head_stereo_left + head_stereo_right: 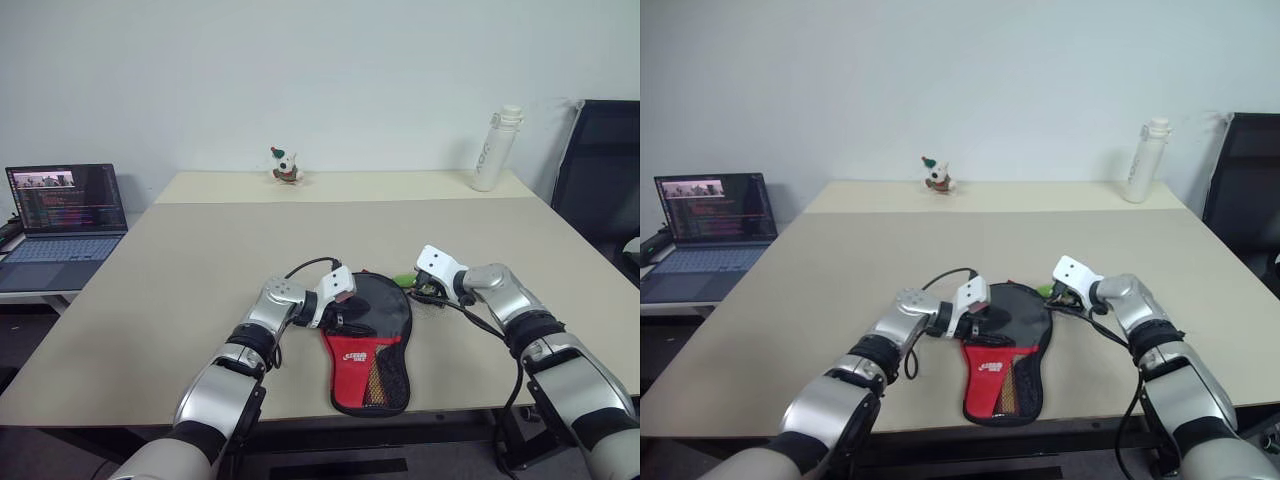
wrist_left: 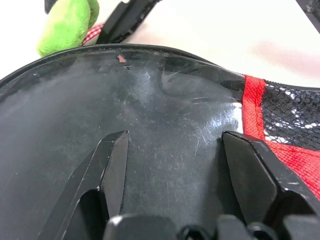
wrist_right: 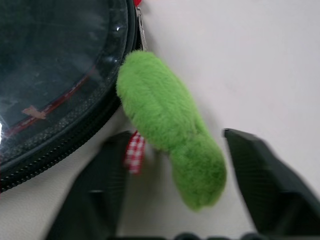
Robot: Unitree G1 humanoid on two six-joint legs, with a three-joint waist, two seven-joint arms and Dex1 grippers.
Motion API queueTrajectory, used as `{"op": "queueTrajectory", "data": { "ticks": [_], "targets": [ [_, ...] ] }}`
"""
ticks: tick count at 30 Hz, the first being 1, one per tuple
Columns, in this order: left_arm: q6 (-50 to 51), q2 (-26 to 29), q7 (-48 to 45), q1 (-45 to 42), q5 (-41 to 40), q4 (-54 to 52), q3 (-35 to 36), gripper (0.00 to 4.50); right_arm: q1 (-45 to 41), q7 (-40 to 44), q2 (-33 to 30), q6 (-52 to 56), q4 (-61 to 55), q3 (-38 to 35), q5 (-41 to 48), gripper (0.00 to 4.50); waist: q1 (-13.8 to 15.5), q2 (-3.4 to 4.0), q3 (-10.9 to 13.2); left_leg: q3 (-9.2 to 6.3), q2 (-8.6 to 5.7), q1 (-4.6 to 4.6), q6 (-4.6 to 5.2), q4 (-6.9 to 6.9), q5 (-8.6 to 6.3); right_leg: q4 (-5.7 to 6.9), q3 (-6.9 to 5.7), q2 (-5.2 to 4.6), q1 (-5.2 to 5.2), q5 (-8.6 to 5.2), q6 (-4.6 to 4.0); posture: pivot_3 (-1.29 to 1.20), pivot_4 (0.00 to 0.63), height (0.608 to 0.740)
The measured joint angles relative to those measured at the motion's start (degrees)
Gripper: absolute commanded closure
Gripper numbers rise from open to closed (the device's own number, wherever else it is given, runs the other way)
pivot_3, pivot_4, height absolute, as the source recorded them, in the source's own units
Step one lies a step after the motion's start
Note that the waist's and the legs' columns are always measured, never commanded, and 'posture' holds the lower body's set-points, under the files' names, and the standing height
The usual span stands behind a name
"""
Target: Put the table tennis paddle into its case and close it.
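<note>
Case (image 1: 370, 350) lengthwise toward camera, handle end nearest; left hand (image 2: 175, 150) and right hand (image 3: 175, 165) both spread.

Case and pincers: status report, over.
Left pincer open, fingers resting on the case. Right pincer open, straddling green fuzzy zipper charm at the case's rim, not gripping. Nothing in the way.

Beige table (image 1: 200, 260), two tops butted together, items resting on it.

Near front edge: soft black paddle-shaped fabric case (image 1: 372, 345) with red-and-mesh panel and white logo, lying flat. A fuzzy green plush charm (image 3: 167, 127) with a red-checked tag lies touching the case's zip rim. Far edge: small plush toy figure (image 1: 285, 166) at centre; upright white bottle (image 1: 495, 148) toward the right corner.
</note>
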Motion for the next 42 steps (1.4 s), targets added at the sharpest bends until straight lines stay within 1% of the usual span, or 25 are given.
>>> {"op": "queueTrajectory", "data": {
  "ticks": [5,6,11,14,17,25,28,30,32,36,42],
  "targets": [
    [-0.1,-1.2,0.3,-0.7,0.1,1.5,-0.2,1.27,0.5,1.1,-0.5,0.2,-1.7,-1.8,0.1,4.20,0.0,0.01,0.0,0.00,0.00,0.00,0.00,0.00,0.00,0.00,0.00,0.00,0.00,0.00,0.00,0.00,0.150,0.740],
    [-0.1,-1.6,0.5,-1.0,0.2,1.9,-0.3,1.27,1.0,1.3,-0.8,0.6,-2.8,-2.1,0.1,4.48,0.0,0.01,0.0,0.00,0.00,0.00,0.00,0.00,0.00,0.00,0.00,0.00,0.00,0.00,0.00,0.00,0.150,0.740],
    [-1.4,-2.3,1.4,-1.4,0.4,3.4,-0.5,1.27,4.3,1.6,-1.4,3.6,-8.0,-3.0,0.4,4.48,0.0,0.02,0.0,0.00,-0.01,0.02,0.00,0.01,0.00,0.01,0.01,0.00,0.01,0.00,0.00,0.00,0.150,0.740],
    [-2.1,-2.4,1.4,-1.4,0.5,3.7,-0.6,1.27,6.9,2.6,-2.8,7.0,-13.7,-4.4,1.7,4.48,0.1,0.04,0.0,-0.01,-0.01,0.02,0.00,0.03,0.00,0.01,0.00,0.00,0.04,0.00,0.00,0.00,0.150,0.740],
    [-2.5,-2.6,1.5,-1.4,0.5,3.9,-0.6,1.27,10.9,3.9,-5.6,10.7,-21.8,-5.7,2.7,4.48,0.1,0.05,0.0,-0.02,-0.02,0.04,0.00,0.03,0.00,-0.01,-0.01,0.00,0.08,-0.01,0.01,0.00,0.150,0.740],
    [-2.3,-2.8,1.4,-1.5,0.6,4.4,-0.9,1.27,32.3,8.7,-16.8,27.9,-55.5,-12.4,8.9,4.48,0.4,0.16,-0.1,-0.12,-0.04,0.04,0.01,0.10,-0.02,-0.08,-0.09,-0.01,0.19,-0.02,0.02,0.00,0.150,0.740],
    [-2.2,-2.9,1.5,-1.6,0.6,4.7,-0.9,1.27,38.3,9.9,-18.9,33.1,-66.0,-13.5,11.3,4.48,0.4,0.19,-0.1,-0.10,-0.05,0.08,0.01,0.18,-0.02,-0.09,-0.08,-0.02,0.24,-0.02,0.03,0.00,0.150,0.740],
    [-2.2,-3.4,1.6,-1.6,0.6,4.7,-0.9,1.27,44.7,11.3,-21.3,37.6,-76.5,-14.7,14.3,4.48,0.5,0.19,-0.1,-0.16,-0.04,0.01,0.00,0.17,-0.03,-0.15,-0.14,-0.02,0.23,-0.03,0.03,0.00,0.150,0.740],
    [-2.1,-3.4,1.6,-1.7,0.7,4.8,-0.9,1.27,48.7,12.7,-22.8,41.4,-84.5,-15.3,17.5,4.48,0.4,0.18,-0.1,-0.15,-0.05,0.00,-0.02,0.18,-0.05,-0.21,-0.12,-0.03,0.25,-0.03,0.04,0.00,0.150,0.740],
    [-2.1,-3.9,2.4,-1.9,0.9,5.2,-0.9,1.27,55.1,13.9,-27.1,46.4,-95.6,-16.7,21.9,4.48,0.7,0.13,-0.1,-0.16,-0.07,0.00,-0.03,0.23,-0.06,-0.28,-0.15,-0.06,0.30,-0.02,0.05,0.00,0.150,0.740],
    [-2.2,-4.9,2.8,-2.2,1.1,5.8,-0.9,1.27,61.4,13.8,-30.0,48.8,-103.5,-17.9,25.6,4.48,1.2,0.10,-0.1,-0.16,-0.06,-0.02,-0.07,0.22,-0.11,-0.36,-0.16,-0.07,0.30,-0.02,0.06,0.00,0.150,0.740]
  ]
}}
